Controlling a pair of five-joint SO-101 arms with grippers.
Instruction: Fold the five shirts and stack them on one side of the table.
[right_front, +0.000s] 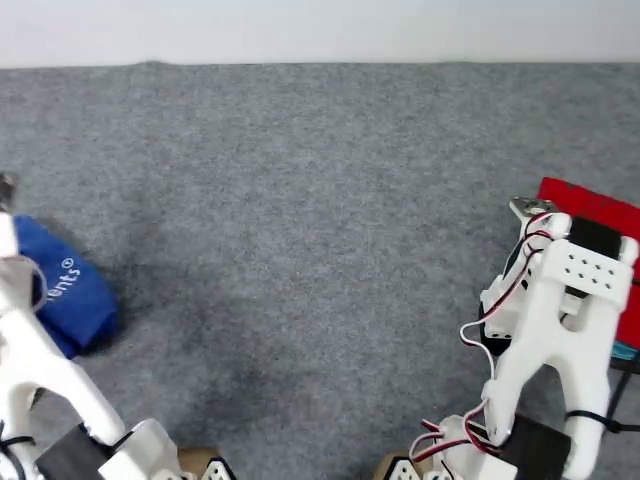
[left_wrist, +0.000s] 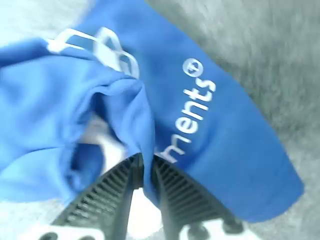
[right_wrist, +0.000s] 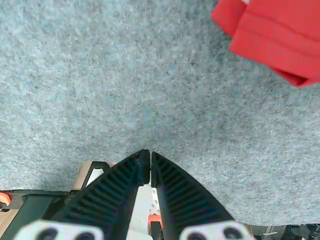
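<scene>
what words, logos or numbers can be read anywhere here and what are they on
White lettering on the crumpled blue fabric shirt: only the end of a word shows, the rest is hidden, so no whole word can be read.
White outline logo on the same shirt: blurred, no letters.
Folded red fabric shirt: no print showing.

Colours, both sides of the grey counter (right_front: 320, 200):
The counter is mottled grey felt. The blue shirt (left_wrist: 235, 140) is royal blue with white lettering and a white outline logo. The red shirt (right_wrist: 280, 30) is plain red. The left arm (right_front: 35, 350) and right arm (right_front: 555, 310) are white with black parts, jaws black and ribbed. The wires (right_front: 505, 290) are red, white and black.
</scene>
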